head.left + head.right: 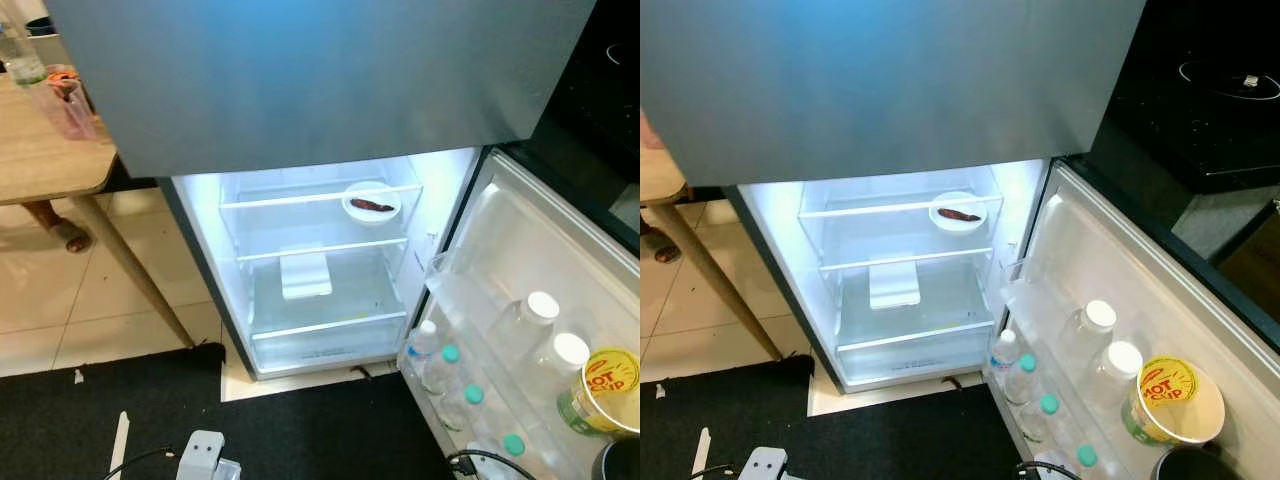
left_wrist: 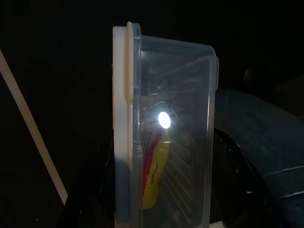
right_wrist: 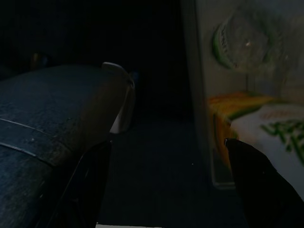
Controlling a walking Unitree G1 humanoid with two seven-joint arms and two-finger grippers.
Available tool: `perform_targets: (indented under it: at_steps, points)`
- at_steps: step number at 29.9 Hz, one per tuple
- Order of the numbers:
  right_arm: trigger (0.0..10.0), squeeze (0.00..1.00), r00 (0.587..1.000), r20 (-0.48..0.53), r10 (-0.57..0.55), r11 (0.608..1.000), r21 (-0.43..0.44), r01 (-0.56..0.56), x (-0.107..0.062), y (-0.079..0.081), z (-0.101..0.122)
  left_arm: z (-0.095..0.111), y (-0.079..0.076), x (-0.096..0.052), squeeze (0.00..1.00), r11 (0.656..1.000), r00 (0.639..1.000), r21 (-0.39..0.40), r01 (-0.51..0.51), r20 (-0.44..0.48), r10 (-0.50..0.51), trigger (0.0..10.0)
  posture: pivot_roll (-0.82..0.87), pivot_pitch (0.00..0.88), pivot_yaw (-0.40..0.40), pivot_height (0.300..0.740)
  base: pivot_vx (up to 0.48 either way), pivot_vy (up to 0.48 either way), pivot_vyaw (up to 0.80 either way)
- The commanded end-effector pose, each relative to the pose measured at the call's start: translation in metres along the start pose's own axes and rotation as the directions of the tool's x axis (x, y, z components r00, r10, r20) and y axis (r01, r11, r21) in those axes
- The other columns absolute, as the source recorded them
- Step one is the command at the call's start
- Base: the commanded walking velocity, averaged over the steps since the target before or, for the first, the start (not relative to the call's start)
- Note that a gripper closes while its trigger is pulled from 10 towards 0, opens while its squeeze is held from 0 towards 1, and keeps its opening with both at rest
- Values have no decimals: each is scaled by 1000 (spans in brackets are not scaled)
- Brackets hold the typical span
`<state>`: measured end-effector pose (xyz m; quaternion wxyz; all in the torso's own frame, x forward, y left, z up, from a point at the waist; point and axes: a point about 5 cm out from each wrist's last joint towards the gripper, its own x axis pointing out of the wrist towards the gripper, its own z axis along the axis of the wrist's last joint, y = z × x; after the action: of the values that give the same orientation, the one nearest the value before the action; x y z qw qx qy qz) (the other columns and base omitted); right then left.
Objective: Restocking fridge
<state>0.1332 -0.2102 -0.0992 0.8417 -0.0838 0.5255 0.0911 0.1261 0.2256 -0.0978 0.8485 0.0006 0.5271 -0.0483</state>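
The fridge's lower compartment (image 1: pixel 320 290) stands open and lit, its door (image 1: pixel 520 250) swung out to my right. On the upper glass shelf sits a white plate (image 1: pixel 371 204) with a brown piece of food. A white box (image 1: pixel 305 275) lies lower down. In the left wrist view my left gripper (image 2: pixel 161 197) is shut on a clear plastic container (image 2: pixel 175 95) with a white lid, holding something yellow and red. In the dark right wrist view my right gripper (image 3: pixel 166 185) is open and holds nothing, close to packages on a door shelf.
The door shelves carry several water bottles (image 1: pixel 430 350), two white-capped jars (image 1: pixel 540 312) and a yellow cup of noodles (image 1: pixel 605 390). A wooden table (image 1: pixel 50 160) stands on the left, a sandalled foot (image 1: pixel 65 235) under it. A black mat (image 1: pixel 300 430) covers the floor. A black cooktop (image 1: pixel 1210 100) is on the right.
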Motion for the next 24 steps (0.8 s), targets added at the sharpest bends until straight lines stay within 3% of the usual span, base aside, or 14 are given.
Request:
perform_targets:
  at_steps: [1,15,18,24]
  points:
    - [10000,0,999,6,35,999,-6,-35,1,8,1,-2,5,-2,0,1000,1000,14,-10,-7,10,10000,-14,46,26,740,356,0,0]
    - [10000,0,998,13,54,999,0,-54,2,10,2,0,5,-2,0,1000,1000,6,-10,5,10,10000,-13,50,28,740,363,0,0]
    - [10000,0,998,13,56,998,0,-56,2,11,1,0,5,-2,0,1000,1000,13,-10,3,10,10000,-13,52,27,740,0,0,0]
    - [10000,0,998,16,60,998,5,-60,1,10,1,1,2,-1,0,999,1000,41,9,2,-9,10000,-13,53,27,740,0,-464,0]
